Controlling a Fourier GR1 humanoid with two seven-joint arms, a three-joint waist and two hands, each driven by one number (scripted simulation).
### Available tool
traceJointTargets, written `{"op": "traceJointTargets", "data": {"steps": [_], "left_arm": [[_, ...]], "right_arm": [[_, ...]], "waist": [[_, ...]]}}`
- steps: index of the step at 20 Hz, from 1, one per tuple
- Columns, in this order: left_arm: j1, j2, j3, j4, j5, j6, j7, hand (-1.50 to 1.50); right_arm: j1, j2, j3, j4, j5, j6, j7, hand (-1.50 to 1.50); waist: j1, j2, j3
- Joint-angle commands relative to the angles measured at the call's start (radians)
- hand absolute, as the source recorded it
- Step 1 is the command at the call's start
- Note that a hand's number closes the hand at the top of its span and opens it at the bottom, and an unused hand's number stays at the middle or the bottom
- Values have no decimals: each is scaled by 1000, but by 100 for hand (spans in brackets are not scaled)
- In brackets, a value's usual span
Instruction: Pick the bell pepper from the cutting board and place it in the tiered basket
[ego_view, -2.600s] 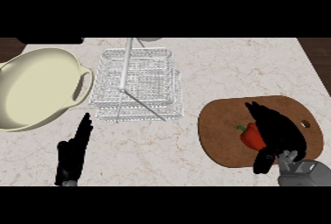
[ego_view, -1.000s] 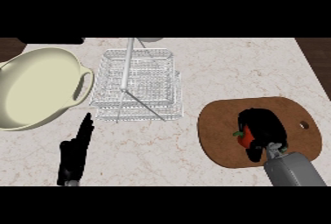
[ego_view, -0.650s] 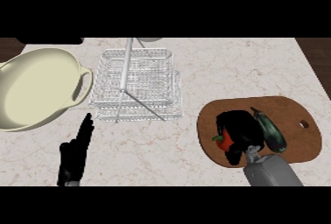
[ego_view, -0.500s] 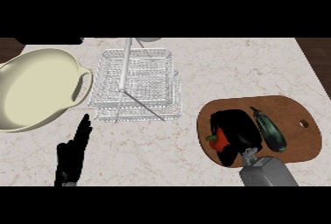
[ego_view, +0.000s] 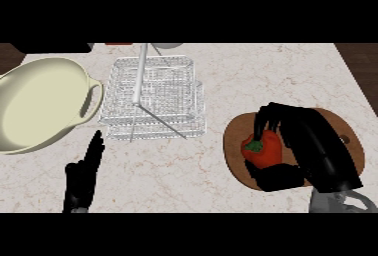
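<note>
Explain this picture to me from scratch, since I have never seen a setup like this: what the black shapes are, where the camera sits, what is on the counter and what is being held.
The camera sits in a humanoid robot's head and looks steeply down at a marble kitchen counter. The black shapes are its two hands, coming in from the lower edge on grey forearms.

The right hand is over an oblong wooden cutting board with rounded corners, with its fingers and thumb curled round a red bell pepper that has a green stem. Whether the pepper is already lifted off the board cannot be told from this view.

The left hand rests open at the lower left, holding nothing.

In the middle stands a wire tiered basket with a centre post, where the pepper is meant to go. At the left is a large cream dish with a handle.
</note>
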Motion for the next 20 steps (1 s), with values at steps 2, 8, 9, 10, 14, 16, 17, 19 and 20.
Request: {"op": "traceJointTargets", "data": {"steps": [2, 8, 9, 10, 14, 16, 17, 19, 20], "left_arm": [[-9, -11, -24, -25, -26, 15, 43, 0], [10, -5, -11, -30, -15, -4, 27, 0], [-88, -36, -3, 94, -34, 21, -2, 0], [-16, -13, -2, 31, -13, -9, -7, 0], [-56, -9, 21, 79, 6, -29, -19, 0], [39, -36, -37, -27, -38, 11, 7, 0], [7, -14, -3, 44, -14, -23, -50, 0], [2, 4, 0, 8, 1, -49, -1, 0], [-28, -27, -16, 31, -31, -5, 11, 0]], "right_arm": [[-150, -24, -74, -225, -64, 145, 141, 150], [-452, -5, -183, -175, -159, 241, 335, 150], [-511, -4, -181, -102, -156, 233, 345, 150], [-560, 29, -151, -89, -145, 221, 411, 150], [-631, 30, -82, 32, -109, 112, 462, 150], [-691, 30, -128, 67, -126, 126, 471, 150], [-706, 29, -169, 181, -80, 79, 368, 150], [-778, 30, -163, 253, -85, 68, 416, 150], [-796, 30, -146, 310, -55, 16, 390, 150]], "waist": [[9, 4, -2], [20, 6, -2], [16, 8, -2], [21, 6, -2], [23, 8, -2], [26, 6, -2], [28, 10, -2], [31, 9, -2], [31, 10, -2]]}}
